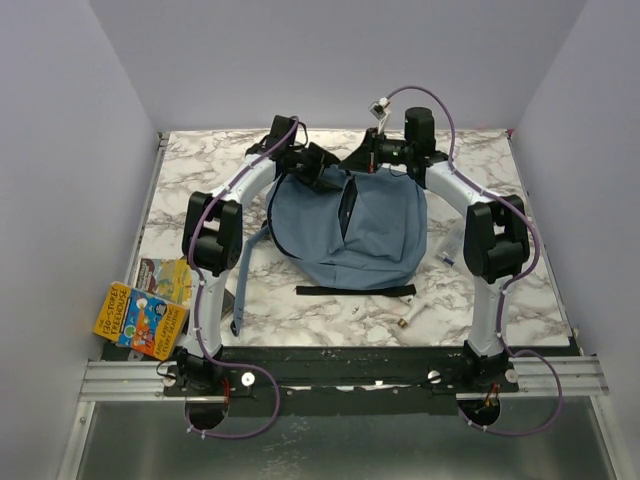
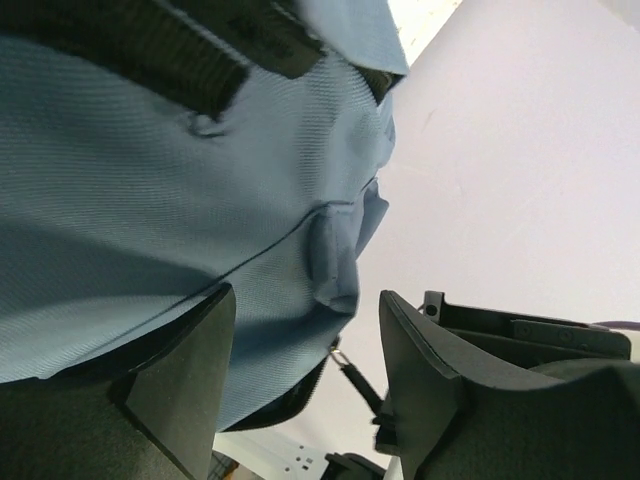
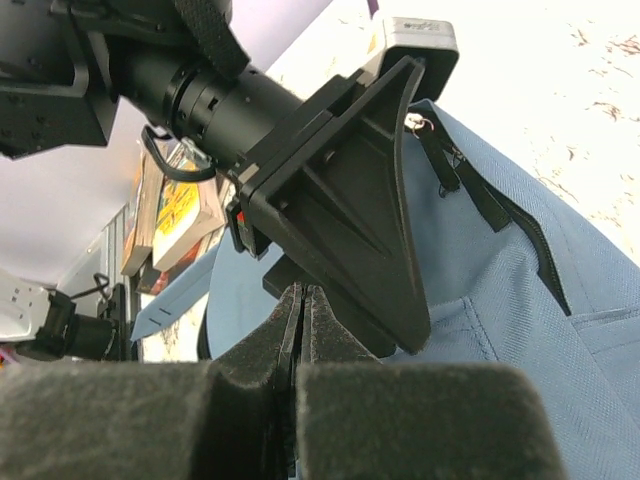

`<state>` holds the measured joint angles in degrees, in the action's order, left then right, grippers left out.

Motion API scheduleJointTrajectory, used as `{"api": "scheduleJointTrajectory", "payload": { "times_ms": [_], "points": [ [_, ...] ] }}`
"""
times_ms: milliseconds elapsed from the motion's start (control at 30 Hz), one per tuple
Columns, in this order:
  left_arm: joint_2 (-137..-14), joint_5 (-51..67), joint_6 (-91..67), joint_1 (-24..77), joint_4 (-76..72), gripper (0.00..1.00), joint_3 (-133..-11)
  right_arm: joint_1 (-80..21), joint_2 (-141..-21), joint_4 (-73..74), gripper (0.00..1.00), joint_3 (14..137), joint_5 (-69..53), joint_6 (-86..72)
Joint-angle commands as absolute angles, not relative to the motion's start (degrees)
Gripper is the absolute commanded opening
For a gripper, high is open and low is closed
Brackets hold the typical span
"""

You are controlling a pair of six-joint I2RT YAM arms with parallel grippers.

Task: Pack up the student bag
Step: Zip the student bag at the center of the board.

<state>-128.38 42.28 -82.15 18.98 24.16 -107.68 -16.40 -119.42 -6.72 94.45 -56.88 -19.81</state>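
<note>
The student bag (image 1: 360, 235) is a dusty-blue backpack lying flat in the middle of the marble table, and its opening shows as a dark slit. My left gripper (image 1: 325, 178) hangs over the bag's far left edge. In the left wrist view it (image 2: 305, 295) stands open, a fold of blue fabric (image 2: 335, 260) and a zipper pull (image 2: 347, 366) hanging between the jaws, clear of the right finger. My right gripper (image 1: 372, 150) is at the bag's far edge. Its jaws (image 3: 303, 295) are shut, with nothing visible between them, just behind the left gripper's finger (image 3: 360, 200).
Colourful books (image 1: 140, 310) lie stacked at the table's near left corner. A black webbing strap (image 1: 355, 290) lies in front of the bag. Small loose items (image 1: 405, 322) sit near the right arm's base. Grey walls close in the back and sides.
</note>
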Motion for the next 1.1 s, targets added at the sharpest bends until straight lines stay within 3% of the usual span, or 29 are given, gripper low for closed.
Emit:
{"api": "scheduleJointTrajectory", "payload": {
  "times_ms": [0,167,300,400,500,700,867,1067],
  "points": [
    [-129.6,42.2,-84.3,19.4,31.9,0.61,-114.1,-17.4,-120.2,-9.6,0.01,98.8,-62.6,-18.9],
    [-131.7,38.8,-82.6,19.5,32.8,0.53,-116.6,-18.6,-123.1,-3.3,0.01,103.9,-62.8,-15.1],
    [-132.2,36.5,-81.8,19.5,32.7,0.31,-115.9,-19.1,-123.2,-2.7,0.01,104.1,-61.7,-14.3],
    [-133.3,35.4,-81.0,19.2,31.7,0.25,-116.5,-19.4,-124.0,-0.6,0.01,105.4,-61.5,-13.5],
    [-133.2,33.6,-81.6,18.8,29.0,0.00,-115.7,-19.9,-122.7,-0.5,0.01,103.6,-60.8,-13.0],
    [-129.8,28.9,-84.9,17.0,18.9,0.00,-109.6,-20.8,-118.5,2.2,0.01,98.6,-52.9,-14.9],
    [-129.9,27.5,-85.2,15.3,17.2,0.00,-110.8,-21.8,-109.6,-6.7,0.01,83.1,-49.7,-21.4],
    [-131.2,27.9,-85.2,13.9,17.2,0.00,-112.0,-22.9,-100.8,-9.0,0.01,72.8,-45.4,-27.4]
  ]
}}
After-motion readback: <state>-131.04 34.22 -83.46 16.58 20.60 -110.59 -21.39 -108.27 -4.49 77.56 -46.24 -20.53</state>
